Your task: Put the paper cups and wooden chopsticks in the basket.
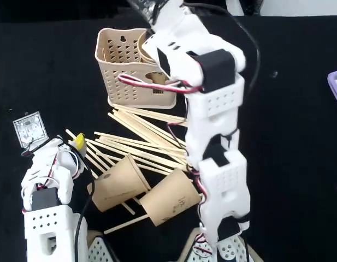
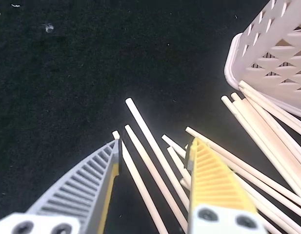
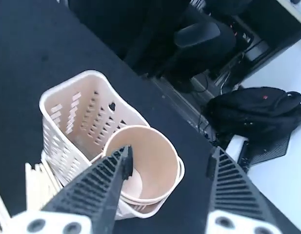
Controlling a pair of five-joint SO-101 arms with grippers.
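The left jaws are spread wide and empty, low over the black worktop (image 2: 67, 73). The ends of several wooden chopsticks (image 2: 150, 141) lie flat between them, and more sticks fan out beyond the yellow jaw toward the basket (image 2: 272, 53). The right jaws are also spread and hold nothing. They hang above the basket, straight over the stacked paper cups (image 3: 150, 161) that already stand inside it. Two more cups lie on their sides among the sticks, well back from both sets of jaws, toward the arm bases: the left lying cup (image 1: 118, 183) and the right lying cup (image 1: 169, 197).

The chopsticks look light, stiff, thin and smooth, so they will probably roll or swing if pinched near an end. The better hold is likely across the stick close to its middle, with the jaw tips brought right down to the worktop. Because the sticks overlap, a neighbour may well come up with the one gripped.

The cups are light and thin-walled, and a hard squeeze would dent them. One jaw inside the open mouth and one outside, pinching the wall by the rolled rim, seems the safest hold. A nudge is likely to roll them.
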